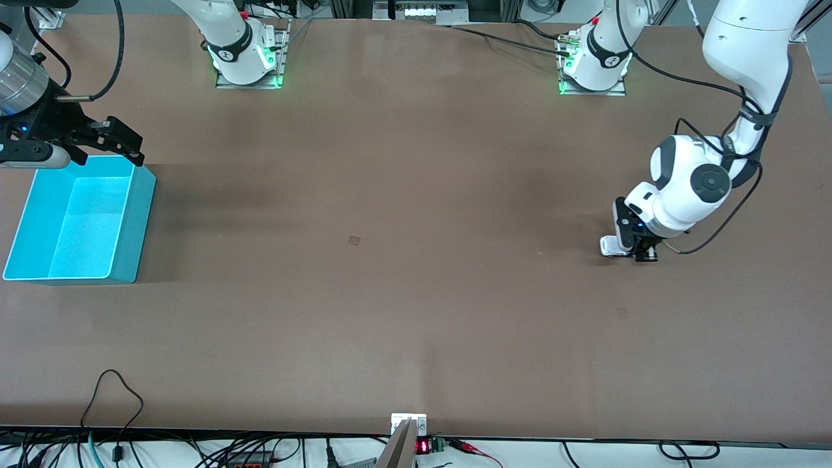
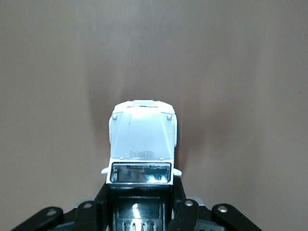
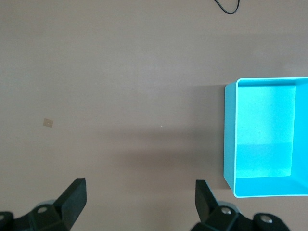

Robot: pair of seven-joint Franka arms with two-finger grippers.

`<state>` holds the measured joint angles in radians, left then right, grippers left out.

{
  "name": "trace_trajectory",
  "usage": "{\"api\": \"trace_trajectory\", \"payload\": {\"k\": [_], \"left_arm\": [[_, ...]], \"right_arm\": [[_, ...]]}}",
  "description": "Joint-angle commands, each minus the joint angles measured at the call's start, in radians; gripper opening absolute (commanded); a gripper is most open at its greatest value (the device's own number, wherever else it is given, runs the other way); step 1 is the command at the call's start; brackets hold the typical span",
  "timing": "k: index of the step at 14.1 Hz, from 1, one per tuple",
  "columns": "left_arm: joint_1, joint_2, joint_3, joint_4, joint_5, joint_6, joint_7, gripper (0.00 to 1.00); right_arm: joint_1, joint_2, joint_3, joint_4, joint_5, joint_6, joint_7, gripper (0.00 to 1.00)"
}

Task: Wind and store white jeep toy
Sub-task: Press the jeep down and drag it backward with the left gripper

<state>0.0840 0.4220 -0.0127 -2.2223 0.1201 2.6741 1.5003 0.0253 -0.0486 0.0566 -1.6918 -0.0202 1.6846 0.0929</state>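
The small white plastic jeep toy (image 2: pixel 142 144) with its black ribbed roof sits between the left gripper (image 1: pixel 634 250) jaws, which clamp its rear sides, hood pointing away from the wrist, low at the brown table (image 1: pixel 416 260) toward the left arm's end. That arm bends steeply downward. The right gripper (image 1: pixel 120 140) waits, jaws wide, high above the table beside the turquoise rectangular plastic bin (image 1: pixel 140 221).

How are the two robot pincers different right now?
The left pincer is shut on the white jeep toy, low at the table; the right pincer is open and holds nothing. The left pincer is at its arm's end of the table; the right pincer hangs high above the table beside the turquoise bin. Both are black.
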Motion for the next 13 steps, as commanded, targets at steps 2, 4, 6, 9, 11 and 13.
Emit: {"api": "trace_trajectory", "payload": {"k": [2,4,6,9,11,13], "left_arm": [[0.085,0.138,0.007,0.058,0.015,0.018,0.07,0.1],[0.115,0.159,0.007,0.084,0.016,0.017,0.122,0.11],[0.155,0.17,0.007,0.098,0.018,0.018,0.156,0.11],[0.2,0.172,0.007,0.098,0.016,0.018,0.187,0.11],[0.22,0.172,0.007,0.099,0.018,0.02,0.199,0.11],[0.226,0.172,0.008,0.099,0.018,0.02,0.204,0.12]], "right_arm": [[-0.011,-0.004,0.008,0.006,-0.004,-0.003,-0.005,1.0],[-0.011,-0.004,0.008,0.006,-0.004,-0.005,-0.007,1.0],[-0.011,-0.004,0.008,0.006,-0.004,-0.005,-0.007,1.0],[-0.011,-0.004,0.008,0.006,-0.004,-0.003,-0.007,1.0],[-0.011,-0.004,0.008,0.006,-0.004,-0.003,-0.007,1.0],[-0.011,-0.004,0.008,0.006,-0.004,-0.005,-0.007,1.0]]}}
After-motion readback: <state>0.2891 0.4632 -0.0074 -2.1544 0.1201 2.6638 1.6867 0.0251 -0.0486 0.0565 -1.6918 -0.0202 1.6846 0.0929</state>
